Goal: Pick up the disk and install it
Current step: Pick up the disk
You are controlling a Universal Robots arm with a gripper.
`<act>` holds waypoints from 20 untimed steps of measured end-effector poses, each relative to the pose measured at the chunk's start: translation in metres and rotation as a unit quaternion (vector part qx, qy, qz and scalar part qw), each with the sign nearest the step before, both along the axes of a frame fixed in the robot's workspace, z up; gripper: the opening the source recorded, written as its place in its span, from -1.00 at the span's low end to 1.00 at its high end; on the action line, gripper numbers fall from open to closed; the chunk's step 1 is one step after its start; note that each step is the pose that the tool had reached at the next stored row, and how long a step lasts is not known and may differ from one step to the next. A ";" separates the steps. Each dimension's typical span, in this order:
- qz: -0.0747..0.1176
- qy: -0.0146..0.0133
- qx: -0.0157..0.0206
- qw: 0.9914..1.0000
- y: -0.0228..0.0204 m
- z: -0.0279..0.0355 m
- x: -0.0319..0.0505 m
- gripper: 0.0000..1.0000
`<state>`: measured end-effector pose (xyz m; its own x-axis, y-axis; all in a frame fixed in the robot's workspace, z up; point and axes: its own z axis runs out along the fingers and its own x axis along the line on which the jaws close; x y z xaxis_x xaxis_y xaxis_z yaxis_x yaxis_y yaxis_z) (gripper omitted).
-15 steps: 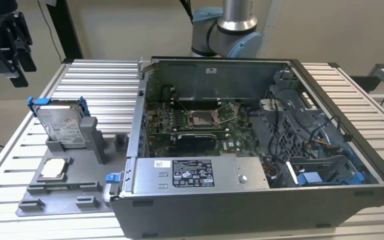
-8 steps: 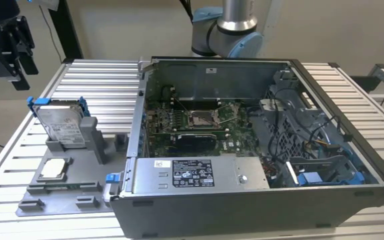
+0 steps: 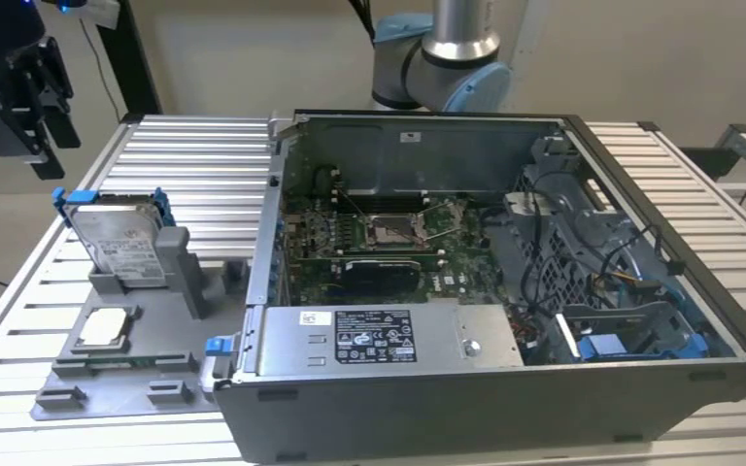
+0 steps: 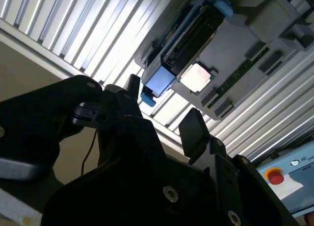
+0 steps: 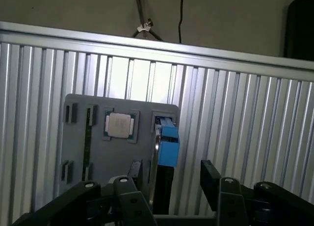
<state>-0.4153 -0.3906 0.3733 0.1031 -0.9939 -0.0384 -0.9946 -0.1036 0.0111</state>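
1. Pincer (image 4: 162,101) fingers stand apart with nothing between them; it hangs high at the exterior view's left, well apart from the disk.
2. The disk (image 3: 120,238), in its blue frame, stands on edge in a slot of the grey holder tray (image 3: 152,379) on the table (image 3: 191,155).
3. A square silver processor chip (image 3: 104,328) lies flat in a recess of the same tray, near the disk.
4. The open computer case (image 3: 412,146), just beside the tray, holds a motherboard (image 3: 373,243) and a labelled power supply (image 3: 373,335).
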 end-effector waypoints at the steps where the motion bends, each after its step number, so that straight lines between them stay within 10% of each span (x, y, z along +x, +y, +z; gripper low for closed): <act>1: -0.001 0.000 0.000 1.000 0.0000 -0.0008 0.0001 1.00; 20: -0.032 0.004 -0.014 0.999 0.0000 -0.0173 0.0041 1.00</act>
